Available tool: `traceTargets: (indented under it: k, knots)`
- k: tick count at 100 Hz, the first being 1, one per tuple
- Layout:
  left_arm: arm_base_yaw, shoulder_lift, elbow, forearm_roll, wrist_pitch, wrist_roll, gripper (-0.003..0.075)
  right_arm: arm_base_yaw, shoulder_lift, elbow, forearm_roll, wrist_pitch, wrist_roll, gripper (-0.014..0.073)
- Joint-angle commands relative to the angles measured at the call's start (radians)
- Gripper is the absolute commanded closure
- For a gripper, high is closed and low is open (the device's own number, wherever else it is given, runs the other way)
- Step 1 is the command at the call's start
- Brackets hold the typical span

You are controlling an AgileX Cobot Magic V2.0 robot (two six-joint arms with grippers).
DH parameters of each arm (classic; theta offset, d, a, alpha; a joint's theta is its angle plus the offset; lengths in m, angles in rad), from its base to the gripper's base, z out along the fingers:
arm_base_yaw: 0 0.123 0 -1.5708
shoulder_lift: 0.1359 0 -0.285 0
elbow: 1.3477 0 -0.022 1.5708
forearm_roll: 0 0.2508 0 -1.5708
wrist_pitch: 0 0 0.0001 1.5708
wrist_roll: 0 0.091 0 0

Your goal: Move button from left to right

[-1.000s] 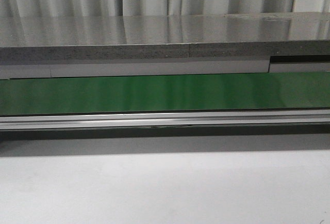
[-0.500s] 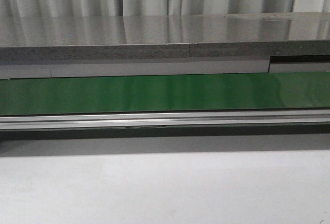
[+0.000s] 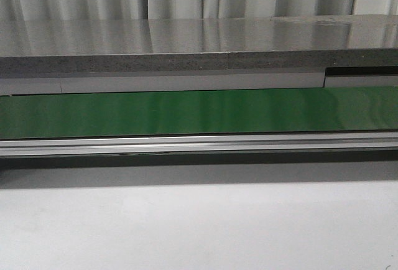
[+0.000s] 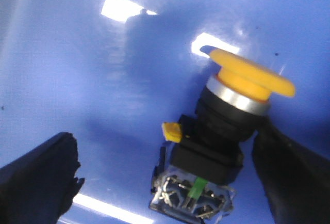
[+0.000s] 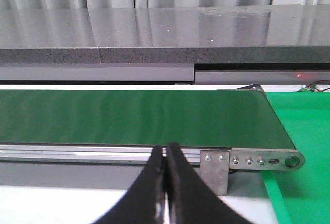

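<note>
The button (image 4: 227, 126) lies tilted on a glossy blue surface (image 4: 103, 69) in the left wrist view. It has a round yellow-orange cap (image 4: 252, 74), a silver ring, a black body, a small yellow tab and a clear base with a green mark. My left gripper (image 4: 166, 136) is open, with its fingers either side of the button. The one finger (image 4: 289, 172) is close against the black body; the other finger (image 4: 36, 177) stands well apart. My right gripper (image 5: 166, 149) is shut and empty in front of the green conveyor belt (image 5: 134, 115). Neither gripper nor the button shows in the front view.
The green belt (image 3: 199, 111) runs across the front view with an aluminium rail (image 3: 199, 144) along its near side and a grey ledge (image 3: 199, 46) behind. The belt's end with a metal bracket (image 5: 215, 170) and a green mat (image 5: 301, 131) show in the right wrist view. White tabletop (image 3: 199, 226) lies in front.
</note>
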Motion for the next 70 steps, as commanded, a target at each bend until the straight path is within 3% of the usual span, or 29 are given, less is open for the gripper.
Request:
traceTargets:
  k: [1, 11, 18, 37, 47, 70]
  knots:
    - [0.000, -0.035, -0.025, -0.008, -0.020, 0.005, 0.0067, 0.002, -0.018, -0.015, -0.012, -0.080, -0.002, 0.0662]
    - [0.000, -0.033, -0.025, -0.008, -0.037, 0.007, 0.0118, 0.002, -0.018, -0.015, -0.012, -0.080, -0.002, 0.0662]
    - [0.000, -0.033, -0.025, -0.008, -0.043, 0.007, 0.0199, 0.002, -0.018, -0.015, -0.012, -0.080, -0.002, 0.0662]
    - [0.000, -0.033, -0.025, -0.008, -0.043, 0.007, 0.0580, 0.002, -0.018, -0.015, -0.012, -0.080, -0.002, 0.0662]
    - [0.000, -0.039, -0.025, -0.008, -0.037, 0.007, 0.0737, 0.002, -0.018, -0.015, -0.012, -0.080, -0.002, 0.0662]
    - [0.000, -0.128, -0.043, -0.029, -0.036, 0.007, 0.0741, 0.002, -0.018, -0.015, -0.012, -0.080, -0.002, 0.0662]
